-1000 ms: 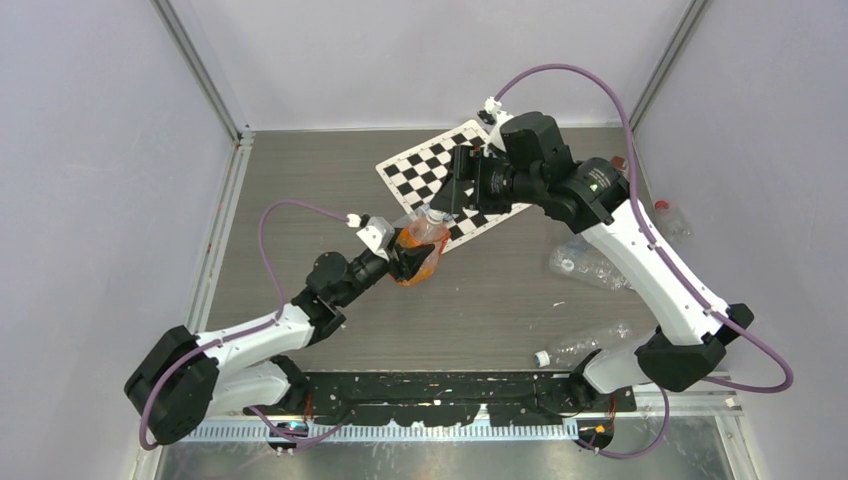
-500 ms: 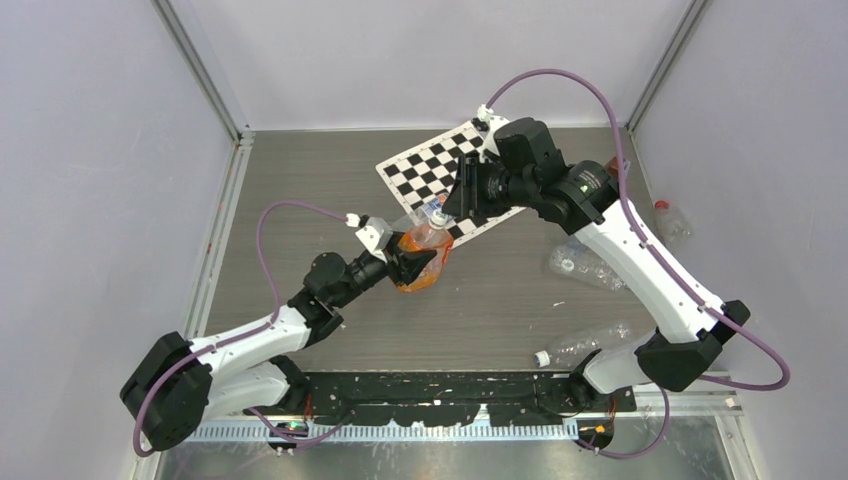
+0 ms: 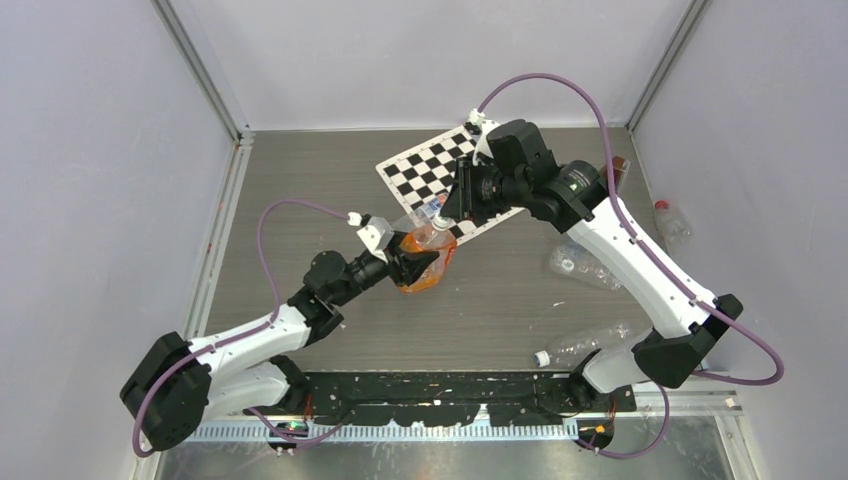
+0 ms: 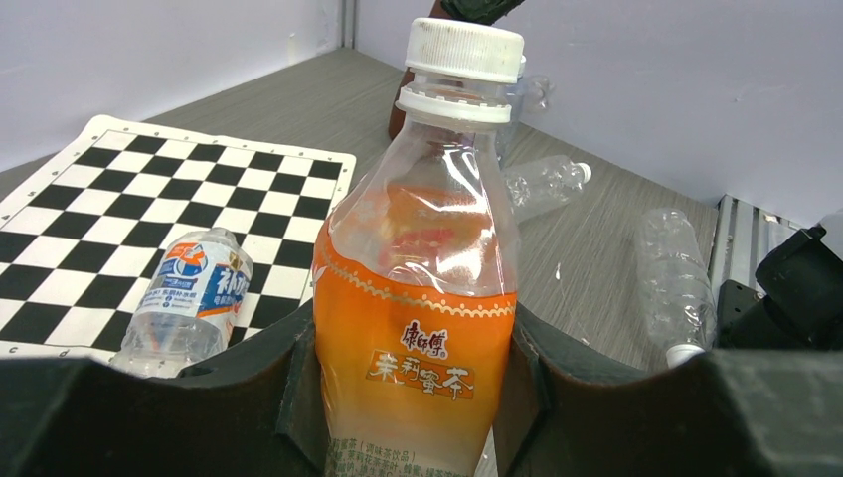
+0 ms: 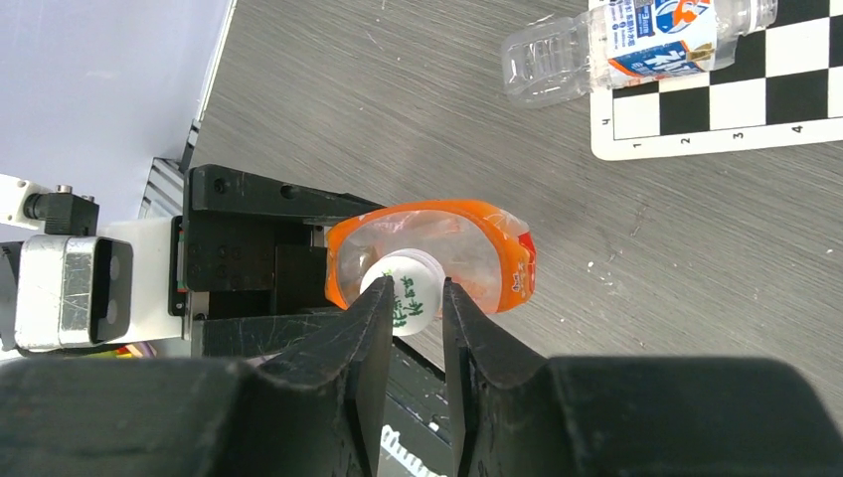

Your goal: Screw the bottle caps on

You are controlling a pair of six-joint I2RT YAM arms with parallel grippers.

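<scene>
My left gripper [image 3: 408,262] [image 4: 413,383] is shut on the body of an orange-labelled bottle [image 4: 418,358] [image 3: 422,265] and holds it upright. A white bottle cap [image 4: 464,48] [image 5: 416,303] sits on the bottle's neck. My right gripper [image 3: 447,208] [image 5: 418,298] is tilted over it, jaws narrowed to about the cap's width. In the left wrist view the cap's sides are bare, and a black fingertip [image 4: 477,8] shows just above its top. From the right wrist view the left finger overlaps the cap and the right one is at its edge.
A blue-labelled clear bottle [image 4: 189,298] [image 5: 636,35] lies on the checkerboard mat [image 3: 425,170] just behind the held bottle. Two crushed clear bottles [image 3: 585,262] [image 3: 585,345] lie at the right. A red-capped bottle [image 3: 668,215] rests by the right wall.
The right gripper has moved down to just over the cap, and its jaws have closed in from wide to narrow. The left arm and its bottle have barely shifted.
</scene>
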